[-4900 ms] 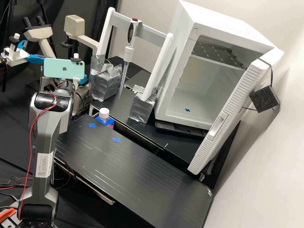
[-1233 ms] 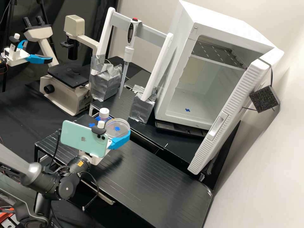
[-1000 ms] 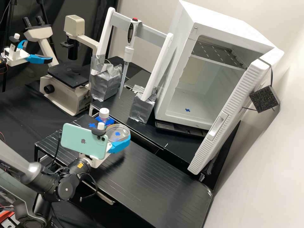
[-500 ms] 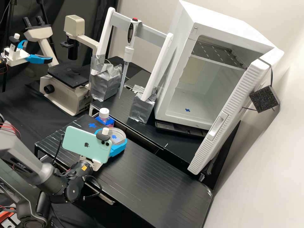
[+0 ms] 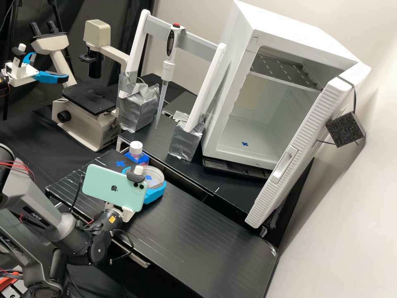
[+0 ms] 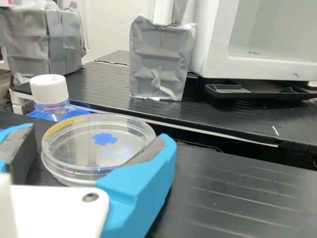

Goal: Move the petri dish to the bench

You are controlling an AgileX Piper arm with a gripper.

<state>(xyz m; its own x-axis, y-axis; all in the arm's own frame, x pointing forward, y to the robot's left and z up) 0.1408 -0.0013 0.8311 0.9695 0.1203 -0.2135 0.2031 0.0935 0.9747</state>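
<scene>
Currently, our tool point(image 6: 96, 134) stands spread around the petri dish point(image 6: 74, 151). We judge the blue cross point(image 6: 105, 139) sets its tabletop point(image 6: 237, 198) position.

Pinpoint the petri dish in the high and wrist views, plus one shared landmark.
High view: dish left of centre, just beyond the phone, partly ringed by the jaws.
Wrist view: dish between the jaws, on the near side of the bottle.
Shared landmark: white-capped bottle, next to the dish in both.
</scene>
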